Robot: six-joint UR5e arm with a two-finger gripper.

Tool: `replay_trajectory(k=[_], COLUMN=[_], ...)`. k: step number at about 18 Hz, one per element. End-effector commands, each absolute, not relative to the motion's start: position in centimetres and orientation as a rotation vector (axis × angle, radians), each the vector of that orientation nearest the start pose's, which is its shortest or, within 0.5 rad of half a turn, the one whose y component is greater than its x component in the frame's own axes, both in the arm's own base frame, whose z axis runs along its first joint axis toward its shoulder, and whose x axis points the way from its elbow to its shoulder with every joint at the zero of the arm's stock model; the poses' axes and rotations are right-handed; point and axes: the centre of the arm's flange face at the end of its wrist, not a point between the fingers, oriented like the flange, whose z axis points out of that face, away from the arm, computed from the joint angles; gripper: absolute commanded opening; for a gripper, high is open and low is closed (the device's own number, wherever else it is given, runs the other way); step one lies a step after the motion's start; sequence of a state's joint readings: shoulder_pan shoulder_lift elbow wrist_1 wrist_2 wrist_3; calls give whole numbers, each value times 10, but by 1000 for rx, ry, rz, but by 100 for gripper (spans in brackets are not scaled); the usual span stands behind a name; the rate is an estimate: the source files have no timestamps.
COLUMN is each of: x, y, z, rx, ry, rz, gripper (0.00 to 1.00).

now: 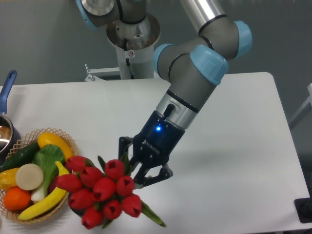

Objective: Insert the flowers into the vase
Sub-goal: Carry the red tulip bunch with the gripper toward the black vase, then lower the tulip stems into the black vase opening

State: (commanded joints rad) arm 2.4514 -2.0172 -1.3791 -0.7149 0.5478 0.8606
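Observation:
My gripper (139,168) is shut on the flowers (100,190), a bunch of red tulip heads with green stems and leaves, and holds them tilted above the table's front left part. The red heads hang over the place next to the basket and cover the vase, which is hidden behind them apart from a small dark patch (75,211) at the bunch's lower left. One green leaf (151,218) sticks out to the lower right.
A wicker basket (58,134) of fruit and vegetables stands at the front left, right beside the flower heads. A blue-handled pot (6,92) sits at the left edge. The arm's base (131,39) is at the back of the white table (243,122).

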Motion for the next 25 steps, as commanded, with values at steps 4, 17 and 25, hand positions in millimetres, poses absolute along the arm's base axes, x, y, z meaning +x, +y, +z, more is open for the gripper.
replay_trajectory(k=[4,17,25], x=[-369,-318,-317], y=[608,664,662], z=[465,459,446], rx=[-1928,-1901,-1916], ry=[376,453,439], rz=[-291,-375,-398], gripper=[0,0,2])
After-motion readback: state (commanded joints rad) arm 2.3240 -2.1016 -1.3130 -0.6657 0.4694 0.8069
